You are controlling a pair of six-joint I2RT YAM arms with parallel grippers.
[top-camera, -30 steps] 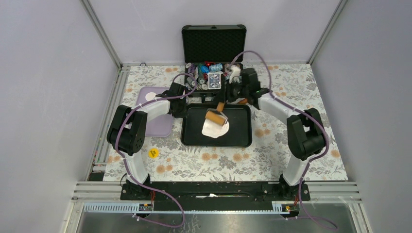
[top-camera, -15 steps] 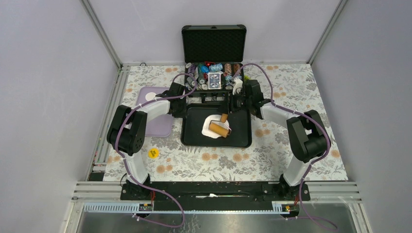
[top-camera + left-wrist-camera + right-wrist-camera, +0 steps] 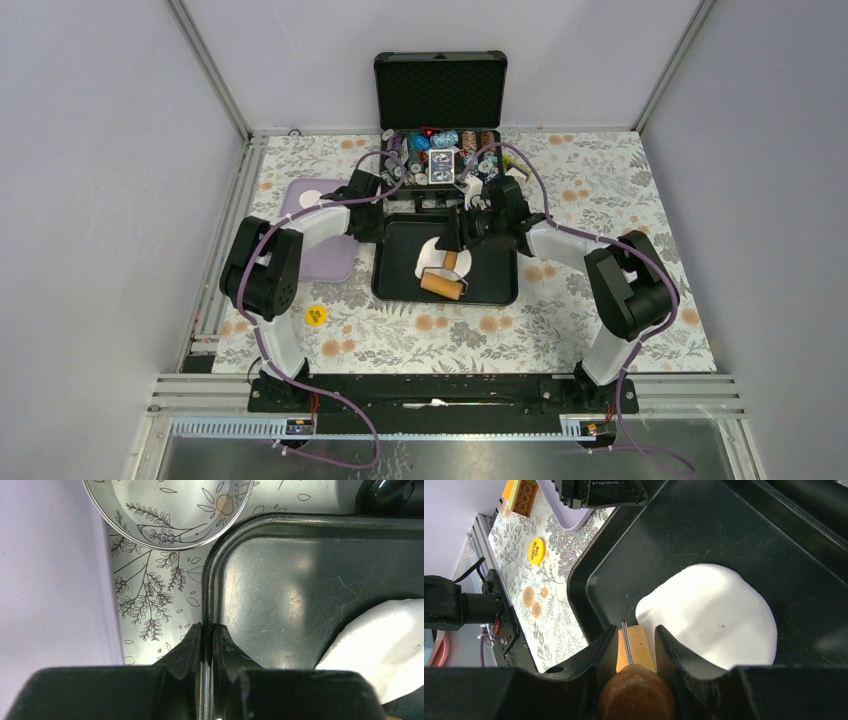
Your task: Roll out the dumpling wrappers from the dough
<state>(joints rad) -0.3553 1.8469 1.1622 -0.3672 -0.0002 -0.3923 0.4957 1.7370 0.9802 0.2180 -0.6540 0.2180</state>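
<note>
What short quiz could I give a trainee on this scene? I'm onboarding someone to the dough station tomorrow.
1. True or false: the right gripper grips the rolling pin by its handle.
2. Which does the left gripper clamp? A. the rim of the tray; B. the steel ring; C. the open case.
3. Short answer: what lies flattened in the tray?

Key: 1 true; 2 A; 3 the dough.

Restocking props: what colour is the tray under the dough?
Black and slightly glossy; the tray shows best in the right wrist view.
</note>
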